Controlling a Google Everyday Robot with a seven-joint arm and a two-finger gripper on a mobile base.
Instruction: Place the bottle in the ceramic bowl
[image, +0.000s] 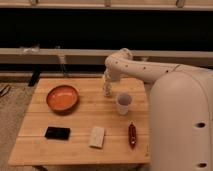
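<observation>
The ceramic bowl (62, 97), orange-red inside with a darker rim, sits on the left part of the wooden table (80, 145). My gripper (107, 88) hangs down from the white arm at the table's back middle, right of the bowl and just left of the white cup. A slim pale shape right at the gripper's tip looks like the bottle (106, 93), standing upright on the table. It blends with the gripper, so I cannot tell whether it is gripped.
A white plastic cup (123, 103) stands just right of the gripper. A dark red elongated object (132, 135) lies front right. A pale flat block (97, 136) and a black flat object (57, 133) lie near the front edge. The robot's white body (182, 125) fills the right side.
</observation>
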